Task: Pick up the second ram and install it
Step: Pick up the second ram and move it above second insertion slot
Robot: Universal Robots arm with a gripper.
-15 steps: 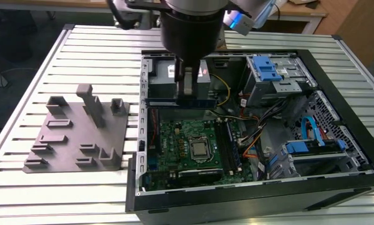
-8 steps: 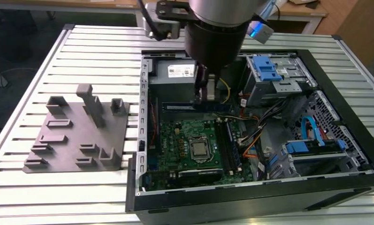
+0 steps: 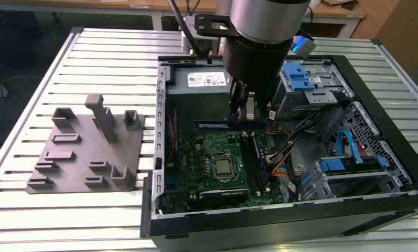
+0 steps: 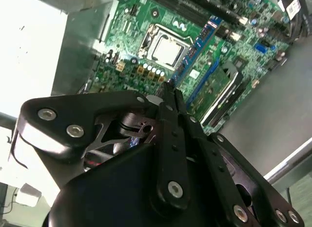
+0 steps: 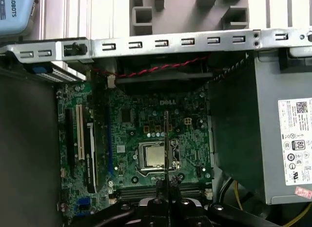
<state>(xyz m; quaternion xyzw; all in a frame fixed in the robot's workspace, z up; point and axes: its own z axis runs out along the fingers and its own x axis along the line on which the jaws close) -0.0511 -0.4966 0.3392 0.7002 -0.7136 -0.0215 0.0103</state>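
Note:
My gripper (image 3: 245, 121) hangs inside the open computer case (image 3: 279, 223), shut on the second ram (image 3: 210, 125), a thin dark blue stick held level above the green motherboard (image 3: 194, 163). The stick juts toward the exterior view's left, just past the far ends of the long black memory slots (image 3: 254, 163). In the first wrist view the second ram (image 5: 166, 139) is edge-on, a thin line rising from the gripper (image 5: 166, 188) over the processor socket (image 5: 152, 156), with the slots (image 5: 131, 190) beside the fingers. The second wrist view shows the gripper (image 4: 169, 90) pinched together over the motherboard (image 4: 131, 31).
A grey fixture block (image 3: 89, 152) with several upright holders sits on the slatted table (image 3: 89, 47) at the exterior view's left. Inside the case are the power supply (image 3: 202, 81), blue drive brackets (image 3: 300, 79) and loose cables (image 3: 286, 152) close to the gripper.

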